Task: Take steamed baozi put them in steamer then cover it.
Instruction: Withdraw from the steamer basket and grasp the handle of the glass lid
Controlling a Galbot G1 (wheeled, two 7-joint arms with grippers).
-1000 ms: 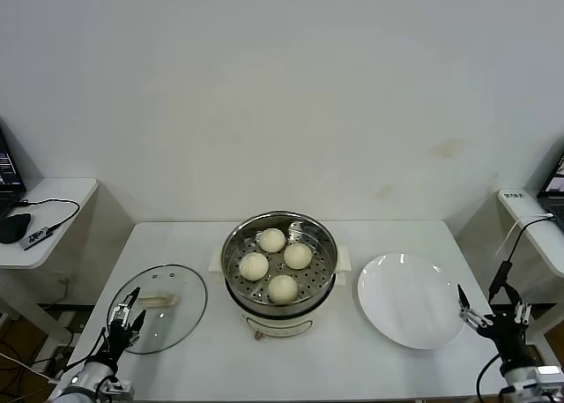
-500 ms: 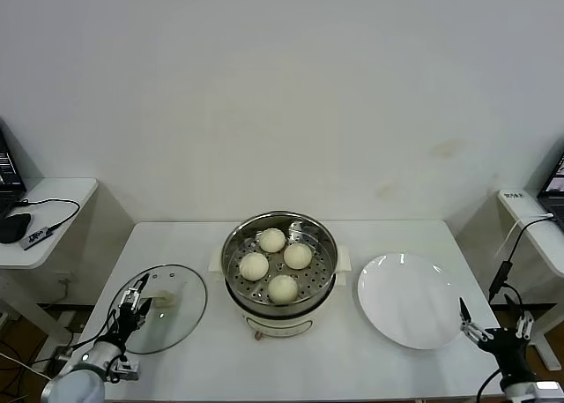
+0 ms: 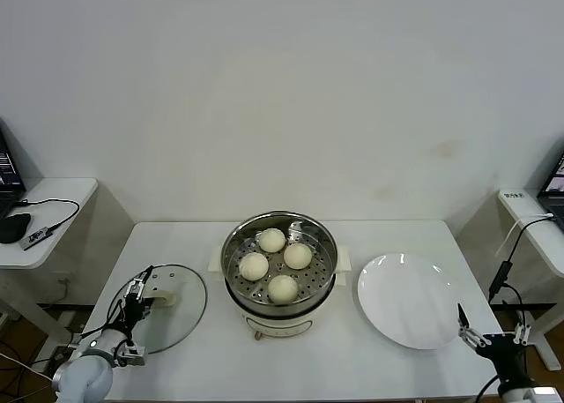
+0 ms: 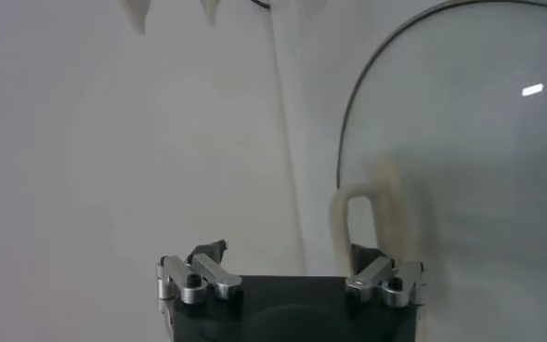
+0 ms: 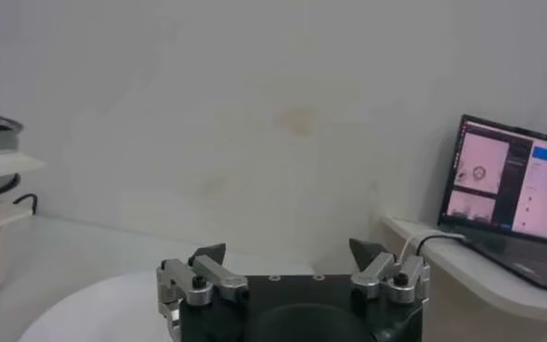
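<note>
Four steamed baozi [image 3: 277,264] sitting inside the steamer [image 3: 279,242], all resting on the perforated floor, close together but looking just apart. Steamer parked mid-table, roughly centred between the left and right edges of the white table [image 3: 308,359], on its white cooker base.

Cover [image 3: 164,306] lying flat near the table's left edge, well apart from the steamer, cream handle facing up (glass, so the tabletop shows right through it). Not on the steamer yet.

Left gripper [image 3: 134,297] down beside the cover's handle, fingers spread wide, nothing pinched. From the left wrist view, cover [image 4: 459,158] and its handle right ahead of the left gripper [image 4: 290,265], one finger beside the handle, no clear contact.

Right gripper [image 3: 489,334] raised off the table's front right corner, just beyond the edge, jaws spread wide and holding nothing. Right wrist view shows the right gripper [image 5: 290,258] with both fingertips apart.

White plate [image 3: 410,299] bare on the right side of the table, between the steamer and the right edge. Laptop [image 5: 514,178] on a side shelf off to the right.
</note>
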